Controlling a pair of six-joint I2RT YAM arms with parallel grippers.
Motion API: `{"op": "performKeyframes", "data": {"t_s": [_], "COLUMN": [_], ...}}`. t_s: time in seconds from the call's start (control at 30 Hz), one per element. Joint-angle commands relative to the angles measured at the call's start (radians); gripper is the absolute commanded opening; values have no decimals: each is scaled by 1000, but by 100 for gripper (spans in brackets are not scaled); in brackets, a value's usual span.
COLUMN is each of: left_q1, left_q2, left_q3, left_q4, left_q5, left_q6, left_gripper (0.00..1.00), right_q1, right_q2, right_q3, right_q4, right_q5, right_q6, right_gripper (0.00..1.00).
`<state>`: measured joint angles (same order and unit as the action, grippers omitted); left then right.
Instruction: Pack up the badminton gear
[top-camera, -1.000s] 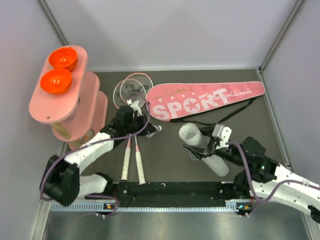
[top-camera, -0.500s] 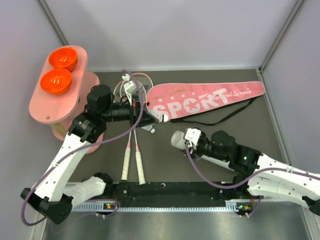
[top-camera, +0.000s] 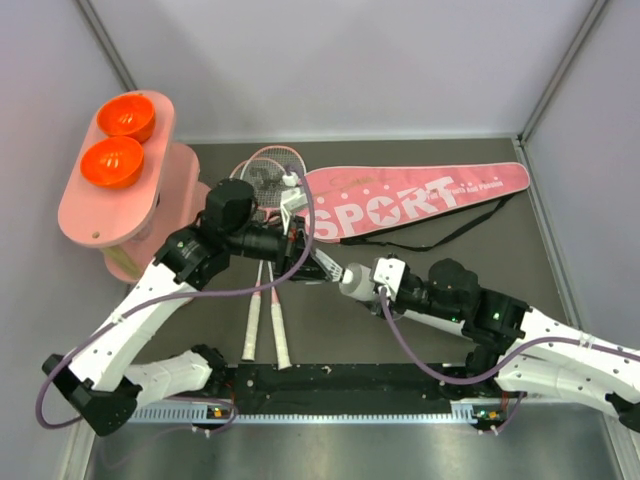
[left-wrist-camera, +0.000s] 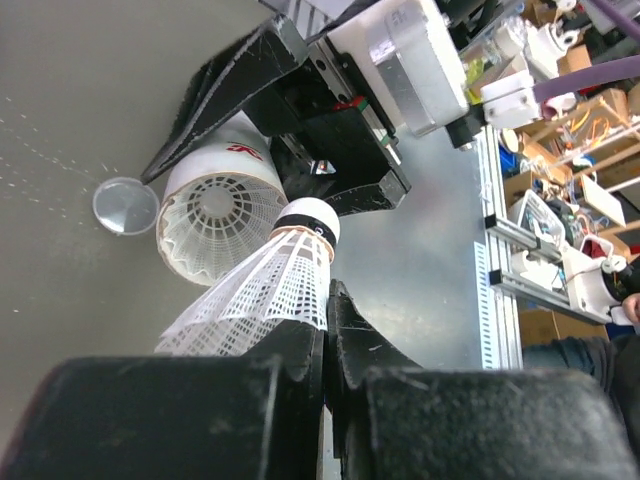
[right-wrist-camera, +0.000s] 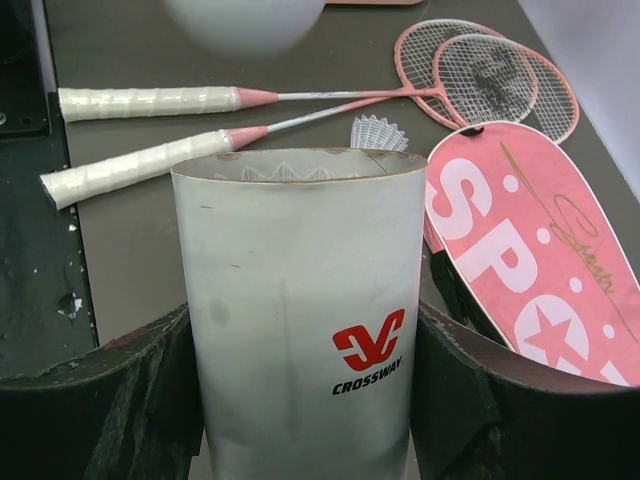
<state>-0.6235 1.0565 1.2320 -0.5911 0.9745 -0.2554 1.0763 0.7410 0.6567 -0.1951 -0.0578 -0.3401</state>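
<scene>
Left jaws pinch a shuttlecock (left-wrist-camera: 270, 290) shut just beside the tube (right-wrist-camera: 300, 300) mouth; right jaws clasp the tube itself. Off-centre, it may glance off the rim.

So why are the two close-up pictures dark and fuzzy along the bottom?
Left wrist view: the left end effector, shut on the shuttlecock, has black fingers too near the lens, so they blur; the shuttlecock is sharp. Right wrist view: likewise the right end effector and its fingers, while the tube shows a crisp logo. Top view: even light, soft shadows.
</scene>
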Motion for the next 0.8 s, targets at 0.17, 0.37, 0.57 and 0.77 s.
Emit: {"op": "performKeyframes", "data": {"t_s": [0.17,0.37,0.57,0.77], "left_q1": [-162,-162,-156,-151], "left_q2": [108,111,85,86], "left_q3": [30,49,80,78], "left_q4": [-9,-6,-70,-69], "left_q5": [-135,-201,-273,-290], "left_q6": [45,44,67,59], "left_gripper": [0,0,0,0], "right_q1": [4,4,4,4], "right_q2": [-41,-75,-109,-129], "right_q3": [50,29,8,4], "right_q4": [77,79,66,65], "right_q5": [-56,-57,-53,-62], "right_q6": [15,23,23,23], "right_gripper": [41,41,41,41]}}
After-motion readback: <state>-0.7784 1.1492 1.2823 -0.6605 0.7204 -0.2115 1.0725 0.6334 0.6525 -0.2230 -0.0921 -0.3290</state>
